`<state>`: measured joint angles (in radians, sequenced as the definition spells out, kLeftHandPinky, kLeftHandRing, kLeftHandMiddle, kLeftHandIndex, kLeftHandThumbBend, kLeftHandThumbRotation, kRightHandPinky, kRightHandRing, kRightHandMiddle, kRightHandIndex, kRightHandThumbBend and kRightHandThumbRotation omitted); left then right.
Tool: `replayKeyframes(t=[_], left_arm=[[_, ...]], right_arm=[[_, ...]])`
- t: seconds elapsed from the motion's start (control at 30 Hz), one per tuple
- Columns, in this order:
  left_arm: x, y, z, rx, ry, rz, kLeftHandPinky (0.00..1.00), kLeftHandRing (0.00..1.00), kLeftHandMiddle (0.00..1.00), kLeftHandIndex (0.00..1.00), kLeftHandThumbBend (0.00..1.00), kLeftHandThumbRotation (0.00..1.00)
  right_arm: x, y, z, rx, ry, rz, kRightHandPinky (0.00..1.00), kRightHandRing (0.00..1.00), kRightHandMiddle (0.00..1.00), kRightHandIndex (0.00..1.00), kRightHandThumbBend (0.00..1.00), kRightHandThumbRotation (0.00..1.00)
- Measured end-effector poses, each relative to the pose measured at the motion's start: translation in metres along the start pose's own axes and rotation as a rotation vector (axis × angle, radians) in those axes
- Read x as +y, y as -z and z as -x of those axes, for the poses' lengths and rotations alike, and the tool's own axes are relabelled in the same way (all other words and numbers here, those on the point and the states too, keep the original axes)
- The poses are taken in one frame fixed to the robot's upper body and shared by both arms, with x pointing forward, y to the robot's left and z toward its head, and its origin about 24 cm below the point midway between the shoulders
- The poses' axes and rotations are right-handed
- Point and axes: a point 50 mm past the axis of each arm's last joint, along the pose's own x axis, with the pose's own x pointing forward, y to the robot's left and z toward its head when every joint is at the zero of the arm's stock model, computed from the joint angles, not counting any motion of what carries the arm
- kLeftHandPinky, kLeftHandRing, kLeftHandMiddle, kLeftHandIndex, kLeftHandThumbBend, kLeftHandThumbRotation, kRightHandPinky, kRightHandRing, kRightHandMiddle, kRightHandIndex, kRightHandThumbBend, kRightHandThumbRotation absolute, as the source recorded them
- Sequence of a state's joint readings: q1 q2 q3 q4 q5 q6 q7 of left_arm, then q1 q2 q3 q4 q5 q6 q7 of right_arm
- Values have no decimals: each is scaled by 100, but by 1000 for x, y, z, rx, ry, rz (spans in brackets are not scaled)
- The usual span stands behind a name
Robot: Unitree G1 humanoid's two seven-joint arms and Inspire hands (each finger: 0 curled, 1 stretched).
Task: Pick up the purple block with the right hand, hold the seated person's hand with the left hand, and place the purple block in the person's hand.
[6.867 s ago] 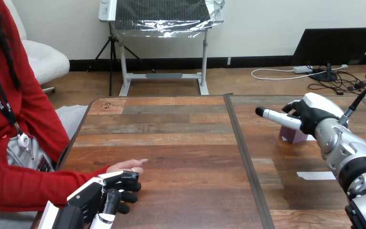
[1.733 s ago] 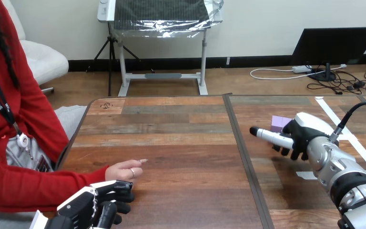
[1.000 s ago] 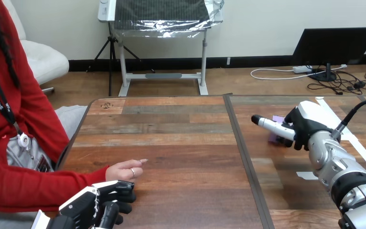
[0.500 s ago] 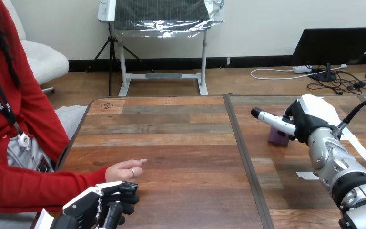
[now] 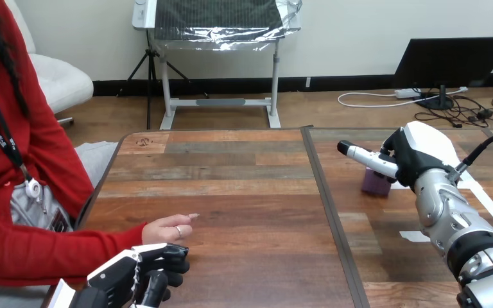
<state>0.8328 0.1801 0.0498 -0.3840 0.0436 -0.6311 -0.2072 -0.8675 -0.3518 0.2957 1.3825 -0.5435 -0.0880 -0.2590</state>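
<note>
Found the purple block on the right half of the table, just right of the dark seam down its middle. Found the right hand directly above and against the block, white back shell turned up, silver forearm running in from the lower right corner. Grip on the block — cannot tell; right side of the block hidden behind the hand, underside too dark to judge as resting on the table or raised off it. Noted a short strip of white tape on the table, nearer the robot than the block and beside the right forearm. Found the left hand at the lower left, well above the near part of the table, fingers curled inward with nothing seen between them. Found the person's hand at the view's left, red-sleeved, lying palm down on the table with fingertips pointing toward the middle. Left hand placed just on the near side of the person's hand, beside it and not round it — contact between the two not determinable. Block and person's hand well apart, with bare table between.
</note>
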Motion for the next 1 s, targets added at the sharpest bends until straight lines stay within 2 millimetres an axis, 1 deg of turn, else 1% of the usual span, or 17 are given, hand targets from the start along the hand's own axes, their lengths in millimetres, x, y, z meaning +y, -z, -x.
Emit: replayKeyframes(t=[0.07,0.17,0.2,0.37,0.47,0.5,0.77,0.8,1.0], left_arm=[[0,0,0,-2,0,0,57,64,67,67,38,84],[0,0,-1,-5,1,-1,57,64,66,67,38,84],[0,0,-2,-7,1,-1,57,64,66,67,38,84],[0,0,-2,-10,1,-1,57,64,66,67,38,84],[0,0,-3,-10,1,-1,57,64,67,67,38,84],[0,0,-3,-10,1,0,57,64,66,67,38,84],[-1,1,-2,-6,1,3,56,63,66,67,38,85],[-1,1,-2,-6,2,3,56,63,66,67,39,85],[-1,2,-3,-3,2,6,56,63,66,67,39,85]], right_arm=[[0,0,0,-2,1,-7,9,13,19,22,79,93],[0,0,0,-3,3,-18,15,18,23,24,79,93],[-1,0,0,-2,4,-23,19,21,25,26,79,92],[-1,0,0,0,7,-42,26,25,28,29,80,91],[-2,0,0,2,8,-50,29,27,31,32,80,90],[-2,0,0,3,8,-51,31,29,32,35,80,90],[-2,1,0,5,-6,-49,33,33,37,45,80,93],[-2,1,0,7,-11,-47,34,36,40,48,80,95],[0,3,0,18,-55,-31,37,43,46,56,80,98]])
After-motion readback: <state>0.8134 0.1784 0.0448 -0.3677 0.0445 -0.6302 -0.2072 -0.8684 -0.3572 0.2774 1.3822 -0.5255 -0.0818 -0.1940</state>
